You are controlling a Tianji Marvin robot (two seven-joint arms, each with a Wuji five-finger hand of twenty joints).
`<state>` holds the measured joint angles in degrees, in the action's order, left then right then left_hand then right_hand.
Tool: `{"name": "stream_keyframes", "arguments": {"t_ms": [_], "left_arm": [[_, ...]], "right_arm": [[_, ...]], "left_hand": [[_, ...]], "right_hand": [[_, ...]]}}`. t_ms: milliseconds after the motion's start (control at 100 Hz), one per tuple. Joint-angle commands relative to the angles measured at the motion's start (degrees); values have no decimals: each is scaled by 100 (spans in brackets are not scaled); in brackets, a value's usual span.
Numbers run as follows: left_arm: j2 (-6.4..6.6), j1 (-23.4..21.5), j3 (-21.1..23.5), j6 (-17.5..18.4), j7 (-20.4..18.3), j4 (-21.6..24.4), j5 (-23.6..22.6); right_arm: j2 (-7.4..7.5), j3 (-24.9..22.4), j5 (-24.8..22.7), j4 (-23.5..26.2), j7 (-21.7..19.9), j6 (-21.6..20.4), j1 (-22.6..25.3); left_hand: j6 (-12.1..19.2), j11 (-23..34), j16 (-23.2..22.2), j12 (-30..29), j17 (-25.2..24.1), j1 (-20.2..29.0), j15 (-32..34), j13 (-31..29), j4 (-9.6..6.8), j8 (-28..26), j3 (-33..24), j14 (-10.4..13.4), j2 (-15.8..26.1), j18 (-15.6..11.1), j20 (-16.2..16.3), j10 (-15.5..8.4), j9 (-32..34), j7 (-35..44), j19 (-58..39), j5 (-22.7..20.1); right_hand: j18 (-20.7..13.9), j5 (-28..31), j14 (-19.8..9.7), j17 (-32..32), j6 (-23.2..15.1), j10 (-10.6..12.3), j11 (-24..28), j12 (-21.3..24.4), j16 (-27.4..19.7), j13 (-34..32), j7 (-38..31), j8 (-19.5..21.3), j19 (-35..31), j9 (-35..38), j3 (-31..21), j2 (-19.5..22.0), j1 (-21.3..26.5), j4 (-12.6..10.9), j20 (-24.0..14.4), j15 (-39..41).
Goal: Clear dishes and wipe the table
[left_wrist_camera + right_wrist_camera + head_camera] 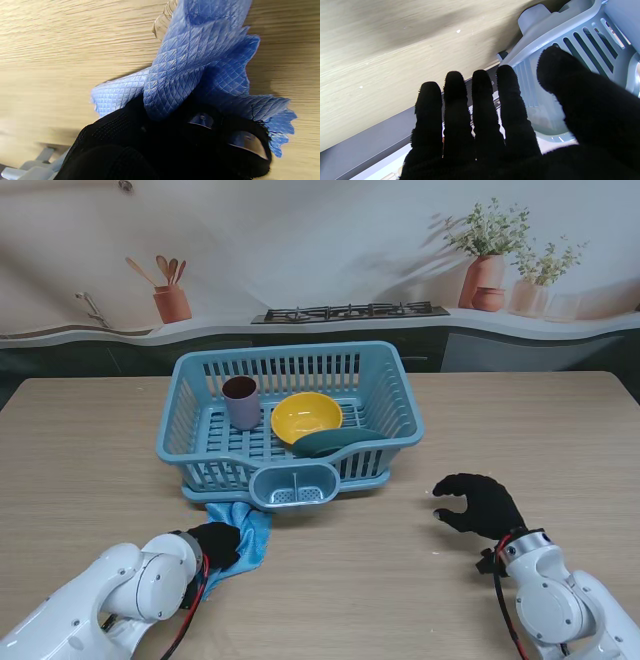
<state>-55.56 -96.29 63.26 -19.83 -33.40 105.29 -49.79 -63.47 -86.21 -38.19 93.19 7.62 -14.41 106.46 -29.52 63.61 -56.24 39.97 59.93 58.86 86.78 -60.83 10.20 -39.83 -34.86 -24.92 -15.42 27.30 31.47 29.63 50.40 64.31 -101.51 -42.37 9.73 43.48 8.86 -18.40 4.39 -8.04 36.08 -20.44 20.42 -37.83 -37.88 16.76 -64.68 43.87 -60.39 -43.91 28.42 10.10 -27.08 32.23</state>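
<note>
A: At the near left of the wooden table (90, 450), what has the left hand (215, 542) got?

B: Its black-gloved fingers (160, 140) are closed on a blue quilted cloth (247, 537). The cloth bunches up out of the grip and spreads onto the table, its far edge touching the front of the dish rack (190, 395).

A: And the right hand (483, 505)?

B: It holds nothing. The fingers (455, 100) are spread and lightly curled, the thumb apart from them, above the bare table to the right of the rack. The wrist view shows the four fingers side by side with the rack's slatted wall beyond them.

A: What is in the rack?

B: It is a light blue plastic basket with a small cutlery cup (293, 483) on its near side, just beside the cloth. Inside stand a mauve cup (241, 401) upright on the left, a yellow bowl (306, 418) in the middle, and a dark green dish (335, 442) leaning against the bowl's near side.

A: Anything farther back?

B: A printed kitchen backdrop with a stove (350, 311), potted plants (487, 255) and a utensil pot (171, 302).
</note>
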Motion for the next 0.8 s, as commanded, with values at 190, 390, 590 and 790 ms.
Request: {"name": "stream_keyframes", "arguments": {"t_ms": [190, 390, 590, 790], "left_arm": [[-103, -721, 265, 135, 122, -386, -320], [-276, -1391, 1057, 581, 1191, -509, -986], [-396, -1876, 1735, 875, 2249, -727, -1415], [-479, -2160, 2207, 1102, 3327, -1018, -1658]], "right_arm": [[-12, 8, -32, -21, -60, -32, 1], [-13, 13, -55, -45, -39, -37, -21], [-16, 45, -69, -62, -3, -19, -31], [-16, 53, -71, -72, -4, -12, -38]], "left_hand": [[1365, -177, -46, -26, 128, 1048, 237, -131, -204, -80, 50, -79, -770, -556, -67, 372, -92, -429, -1490, -114], [1357, -175, -36, -21, 128, 1051, 217, -145, -201, -78, 55, -100, -756, -559, -62, 365, -99, -437, -1489, -107], [1344, -184, -40, -22, 127, 1064, 221, -135, -207, -76, 62, -114, -758, -546, -58, 390, -106, -448, -1489, -108], [1327, -187, -42, -21, 127, 1077, 220, -133, -214, -74, 69, -118, -755, -541, -54, 402, -106, -459, -1488, -115]], "right_hand": [[110, -69, -80, 81, 43, 42, -62, 55, -3, 106, 38, 22, -39, -105, 24, -60, -80, -100, 56, -16], [93, -88, -80, 86, 40, 40, -63, 55, -1, 120, 43, 22, -41, -124, 23, -44, -68, -103, 55, -15], [108, -132, -81, 98, 43, 42, -39, 50, 11, 139, 29, 30, -60, -156, 27, -44, -60, -105, 43, 7], [100, -129, -80, 91, 39, 48, -35, 54, 13, 140, 14, 32, -68, -159, 25, -42, -53, -108, 38, 10]]}}
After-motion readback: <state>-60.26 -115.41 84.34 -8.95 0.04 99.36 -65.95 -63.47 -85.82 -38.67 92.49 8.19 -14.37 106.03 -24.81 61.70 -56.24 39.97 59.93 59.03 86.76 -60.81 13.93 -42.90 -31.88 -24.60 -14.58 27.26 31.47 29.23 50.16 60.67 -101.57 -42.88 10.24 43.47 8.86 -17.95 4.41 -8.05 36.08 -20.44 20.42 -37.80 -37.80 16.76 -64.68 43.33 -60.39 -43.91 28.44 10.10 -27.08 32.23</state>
